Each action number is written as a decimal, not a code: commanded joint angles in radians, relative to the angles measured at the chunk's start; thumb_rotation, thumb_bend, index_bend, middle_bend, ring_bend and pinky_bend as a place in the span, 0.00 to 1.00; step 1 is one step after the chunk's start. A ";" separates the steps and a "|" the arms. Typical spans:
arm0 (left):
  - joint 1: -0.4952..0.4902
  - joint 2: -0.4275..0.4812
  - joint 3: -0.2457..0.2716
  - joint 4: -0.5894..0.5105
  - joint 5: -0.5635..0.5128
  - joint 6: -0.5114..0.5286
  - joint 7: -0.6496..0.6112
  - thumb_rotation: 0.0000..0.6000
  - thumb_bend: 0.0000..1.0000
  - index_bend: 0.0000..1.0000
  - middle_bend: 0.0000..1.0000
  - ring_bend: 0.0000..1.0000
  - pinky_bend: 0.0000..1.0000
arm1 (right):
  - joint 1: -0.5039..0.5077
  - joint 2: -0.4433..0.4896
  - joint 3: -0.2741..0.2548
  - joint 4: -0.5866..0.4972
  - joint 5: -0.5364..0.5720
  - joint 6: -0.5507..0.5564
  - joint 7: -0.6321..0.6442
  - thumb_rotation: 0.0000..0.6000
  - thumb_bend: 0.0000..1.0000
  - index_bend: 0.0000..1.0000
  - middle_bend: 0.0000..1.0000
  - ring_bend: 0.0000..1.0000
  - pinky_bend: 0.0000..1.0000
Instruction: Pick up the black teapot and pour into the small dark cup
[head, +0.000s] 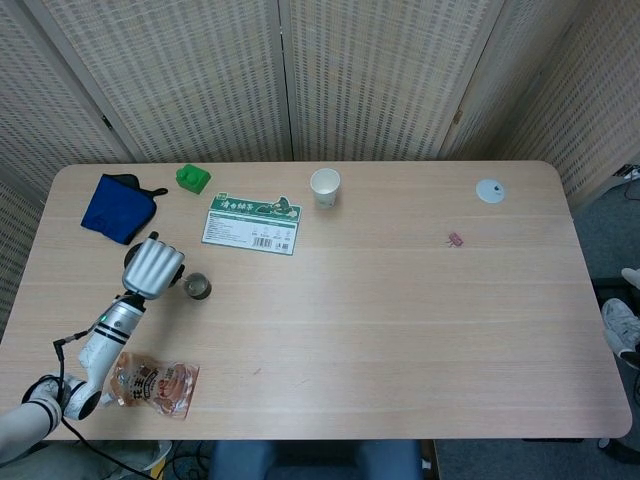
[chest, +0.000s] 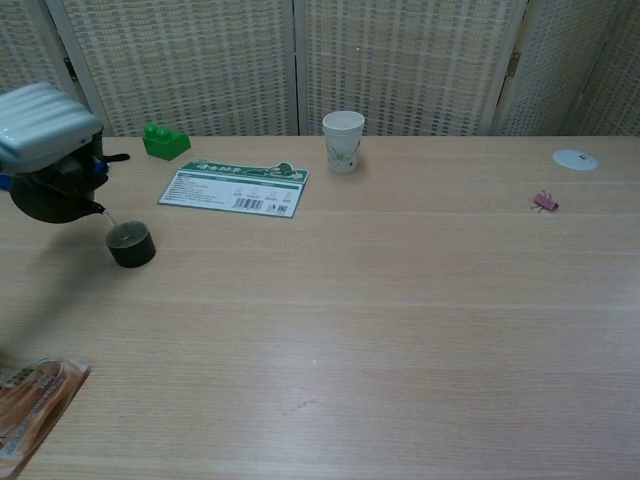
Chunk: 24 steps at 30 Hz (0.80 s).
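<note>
My left hand (head: 153, 266) (chest: 42, 124) grips the black teapot (chest: 55, 196) and holds it above the table at the left. The pot is tipped, its spout just over the rim of the small dark cup (chest: 130, 244) (head: 197, 287), and a thin stream runs from the spout into the cup. In the head view the hand hides nearly all of the pot. The cup stands upright on the table just right of the hand. My right hand shows in neither view.
A green and white card (head: 251, 223), a green block (head: 193, 178), a blue cloth (head: 118, 206) and a white paper cup (head: 325, 186) lie toward the back. A snack packet (head: 153, 386) lies near the front left edge. A white disc (head: 489, 190) and pink clip (head: 456, 239) sit far right.
</note>
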<state>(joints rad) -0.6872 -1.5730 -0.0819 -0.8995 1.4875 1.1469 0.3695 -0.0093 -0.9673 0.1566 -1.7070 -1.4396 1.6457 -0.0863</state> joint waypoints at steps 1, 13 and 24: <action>0.000 0.000 0.000 -0.001 0.000 0.000 -0.001 0.86 0.42 1.00 1.00 1.00 0.53 | 0.000 0.000 0.000 0.000 0.000 0.000 0.001 1.00 0.10 0.24 0.24 0.17 0.25; 0.001 0.001 -0.011 -0.018 -0.011 -0.003 -0.032 0.85 0.43 1.00 1.00 1.00 0.53 | -0.002 0.000 -0.001 0.001 0.000 0.000 0.001 1.00 0.10 0.24 0.24 0.17 0.25; 0.011 0.007 -0.063 -0.076 -0.081 -0.021 -0.141 0.79 0.43 1.00 1.00 1.00 0.53 | -0.004 0.000 0.000 -0.001 0.001 0.004 0.000 1.00 0.10 0.24 0.24 0.17 0.25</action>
<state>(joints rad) -0.6781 -1.5665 -0.1368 -0.9709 1.4125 1.1230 0.2409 -0.0131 -0.9671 0.1571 -1.7084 -1.4383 1.6495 -0.0858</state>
